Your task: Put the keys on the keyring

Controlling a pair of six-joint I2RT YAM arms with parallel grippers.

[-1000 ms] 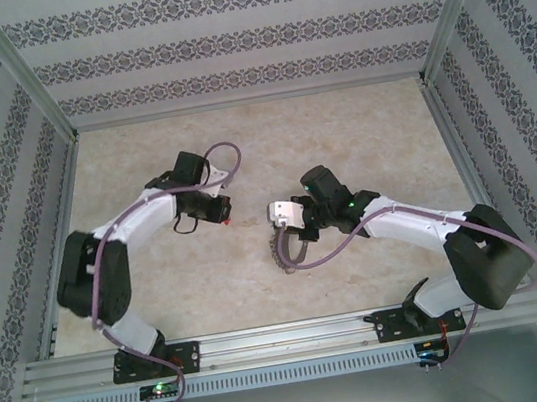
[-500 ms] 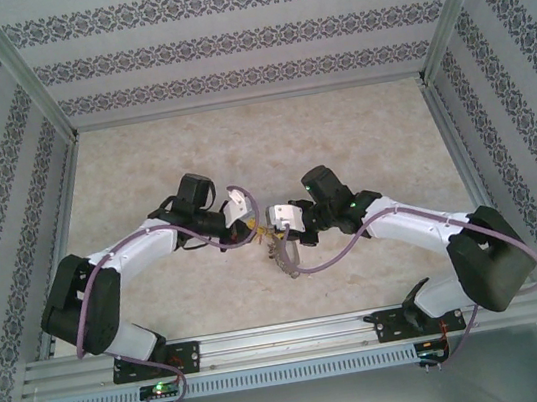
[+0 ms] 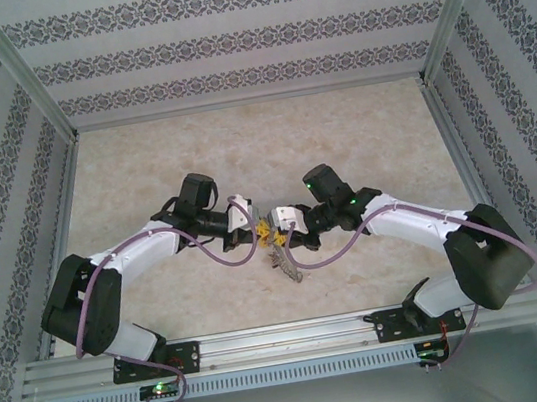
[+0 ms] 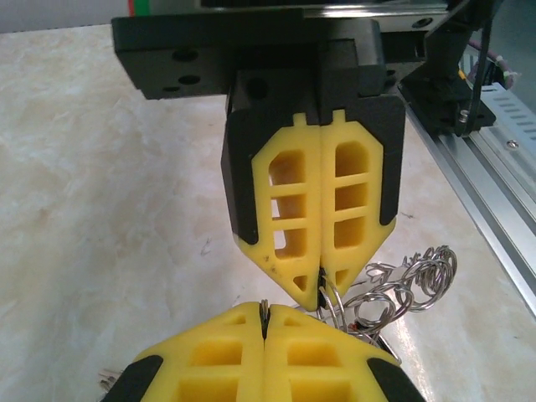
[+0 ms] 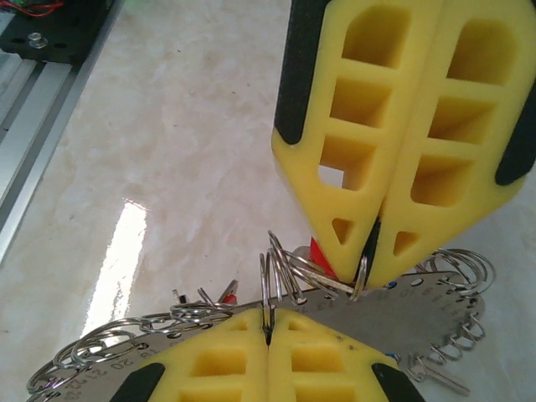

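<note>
Over the middle of the table my left gripper [image 3: 256,227] and right gripper [image 3: 276,227] meet tip to tip. The silvery keyring [image 3: 285,262], a bunch of wire loops on a flat numbered metal plate [image 5: 410,314], hangs below them. My right gripper [image 5: 268,325] is shut on one of its wire loops [image 5: 270,280]. The left gripper [image 5: 369,266] is shut on a red-headed key [image 5: 319,251] with a thin ring, pressed against those loops. In the left wrist view the left gripper [image 4: 266,318] pinches a thin metal edge, facing the shut right gripper [image 4: 322,295] and the keyring [image 4: 406,280].
The marble-patterned tabletop [image 3: 240,145] lies inside patterned walls. An aluminium rail [image 3: 289,337] runs along the near edge and also shows at the right side of the left wrist view. Another small red key head [image 5: 226,293] lies among the loops.
My left arm has swung right and brought its gripper against the right gripper's tips. The right gripper has shifted slightly, the keyring still hanging from it.
</note>
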